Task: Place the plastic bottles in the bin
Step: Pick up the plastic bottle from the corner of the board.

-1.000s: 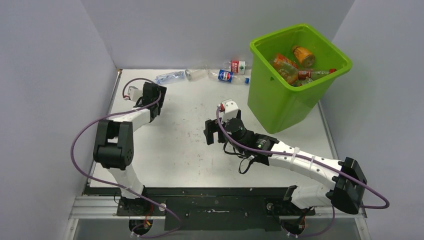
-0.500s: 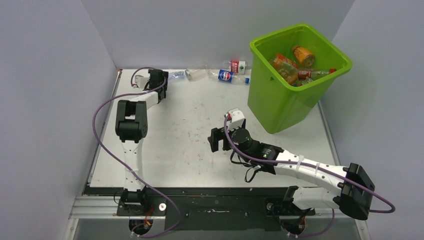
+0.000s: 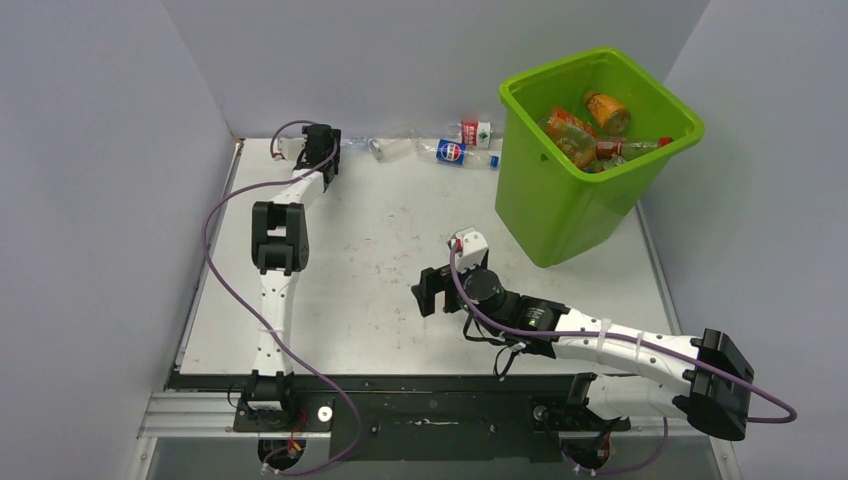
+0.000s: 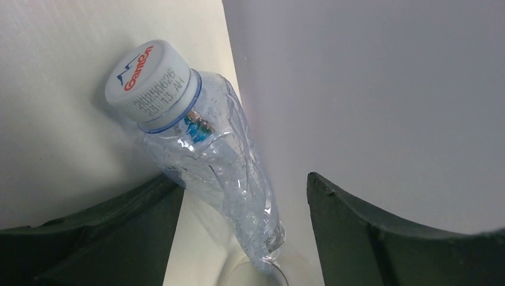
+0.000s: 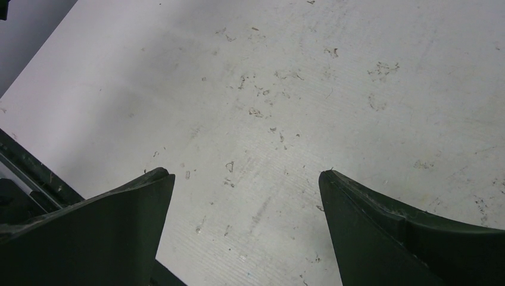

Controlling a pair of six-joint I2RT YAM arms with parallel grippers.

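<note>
At the far left corner of the worktop point(image 3: 380, 230), the left claw point(image 4: 244, 185) stands spread around a crumpled clear bottle point(image 4: 217, 167). The bottle lies on its side where the worktop meets the back wall, its white cap point(image 4: 149, 74) pointing back towards the claw. One finger point(image 4: 119, 226) is just beside the bottle's flank, perhaps touching it; the wrist view does not settle which. The other finger point(image 4: 387, 238) is apart from the bottle, on the wall side. Nothing is pinched yet.

Loose bottles point(image 3: 455, 152) line the back edge between that corner and the lime-green bin point(image 3: 560, 215). The bin stands at the far right with orange and red-labelled bottles point(image 3: 585, 125) lying inside it. The right claw point(image 3: 430, 290), spread and empty, hangs over bare worktop near the middle.

By its look the cornered bottle is empty and very light, with thin walls already dented. It would likely buckle under a hard squeeze. Droplets inside suggest nothing about weight, but the smooth round plastic could slip or roll along the wall as the fingers close. The firmer shoulder just below the cap looks the safest hold, taken across the bottle's width, with care that the wall-side finger has room to seat.
</note>
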